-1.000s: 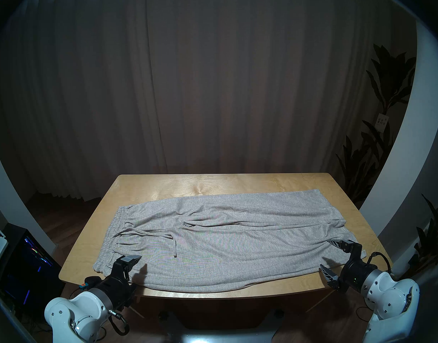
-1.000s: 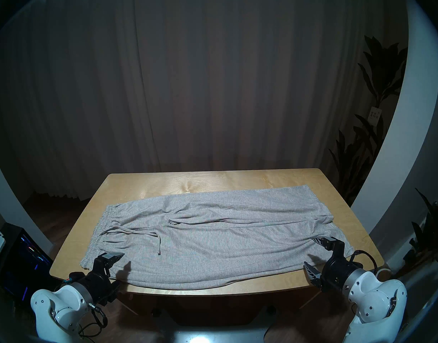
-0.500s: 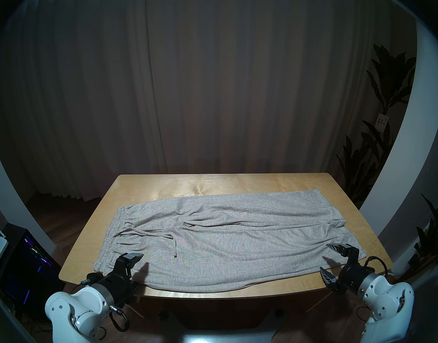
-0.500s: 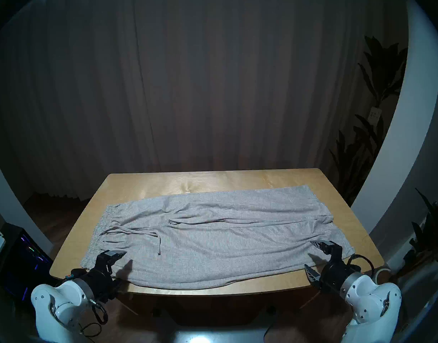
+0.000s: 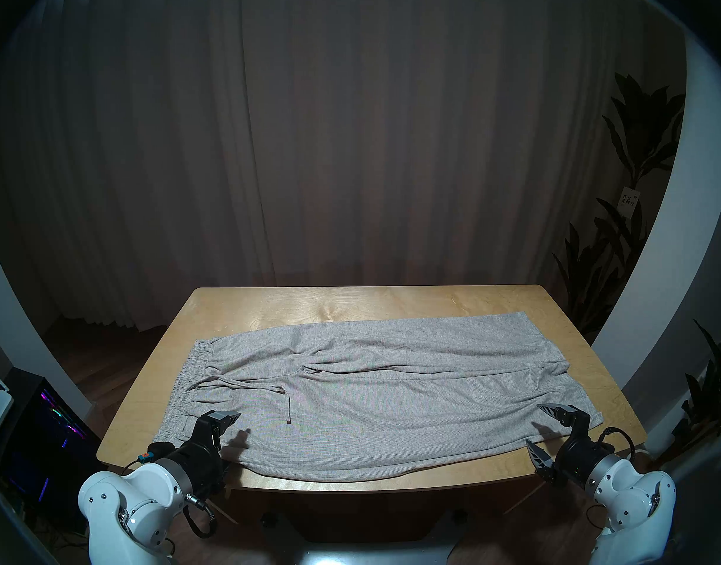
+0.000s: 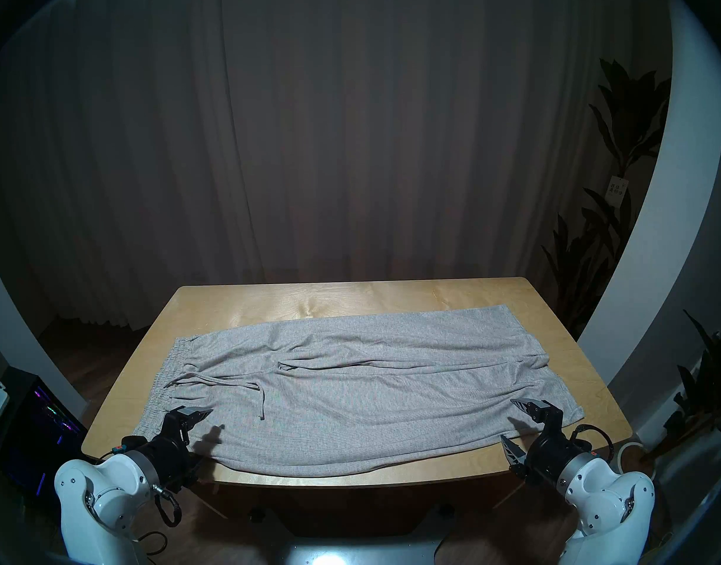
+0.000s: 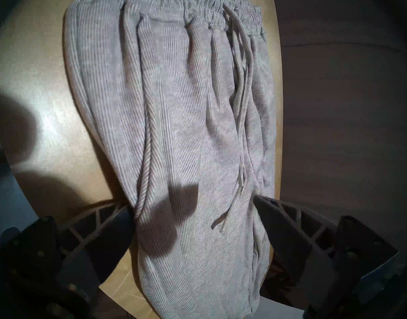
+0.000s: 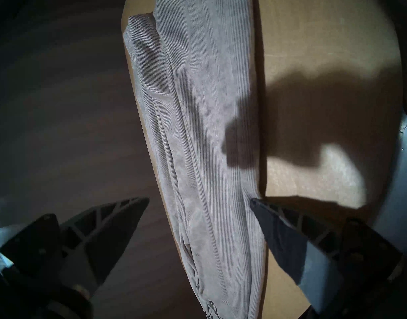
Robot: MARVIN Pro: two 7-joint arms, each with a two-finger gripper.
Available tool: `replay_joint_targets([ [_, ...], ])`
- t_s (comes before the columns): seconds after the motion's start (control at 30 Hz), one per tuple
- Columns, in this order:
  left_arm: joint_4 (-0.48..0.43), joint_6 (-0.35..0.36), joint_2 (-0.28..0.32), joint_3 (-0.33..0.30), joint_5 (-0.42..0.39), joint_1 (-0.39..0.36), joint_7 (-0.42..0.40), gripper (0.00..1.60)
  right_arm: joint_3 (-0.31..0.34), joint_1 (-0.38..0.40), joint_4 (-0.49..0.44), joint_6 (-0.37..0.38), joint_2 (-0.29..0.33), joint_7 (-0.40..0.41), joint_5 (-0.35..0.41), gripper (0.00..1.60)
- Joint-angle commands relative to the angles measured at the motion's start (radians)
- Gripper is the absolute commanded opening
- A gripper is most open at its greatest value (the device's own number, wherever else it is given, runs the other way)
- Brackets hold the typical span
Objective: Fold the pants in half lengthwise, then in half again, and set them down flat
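The light grey knit pants (image 5: 371, 397) lie spread flat across the wooden table (image 5: 350, 303). Their gathered waistband (image 5: 183, 384) is at the left, the leg hems at the right, and the drawstring (image 5: 287, 405) trails over the front. My left gripper (image 5: 228, 437) is open at the near left. Its fingers straddle the near folded edge of the pants (image 7: 198, 127) just below the waistband, gripping nothing. My right gripper (image 5: 533, 424) is open at the near right. It straddles the near leg (image 8: 209, 127) close to the hem, and one finger is off the table's edge.
A dark computer tower (image 5: 44, 421) with coloured lights stands on the floor to the left. Tall plants (image 5: 619, 225) stand at the right and a curtain hangs behind. Bare wood shows along the table's far side and both ends.
My left gripper has crept forward and to the right over the pants' near edge. My right gripper has come down slightly. Both stay open and the pants have not moved.
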Motion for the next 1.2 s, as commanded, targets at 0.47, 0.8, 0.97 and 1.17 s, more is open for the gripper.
replay_joint_targets([
  [0.47, 0.002, 0.023, 0.028, 0.029, -0.008, -0.033, 0.062, 1.60, 0.062, -0.070, -0.033, 0.032, -0.042, 0.042, 0.017, 1.60],
  [0.8, 0.007, 0.013, 0.028, 0.025, -0.024, -0.037, 0.074, 1.60, 0.054, -0.010, 0.004, -0.009, -0.036, 0.053, -0.050, 1.60],
  [0.97, 0.019, 0.017, 0.035, 0.024, -0.016, -0.049, 0.078, 1.60, 0.034, 0.011, 0.028, -0.037, -0.050, 0.051, -0.073, 1.60],
  [1.17, 0.054, 0.015, 0.049, 0.018, -0.017, -0.072, 0.074, 1.60, 0.013, 0.036, 0.069, -0.060, -0.039, 0.059, -0.086, 1.60],
])
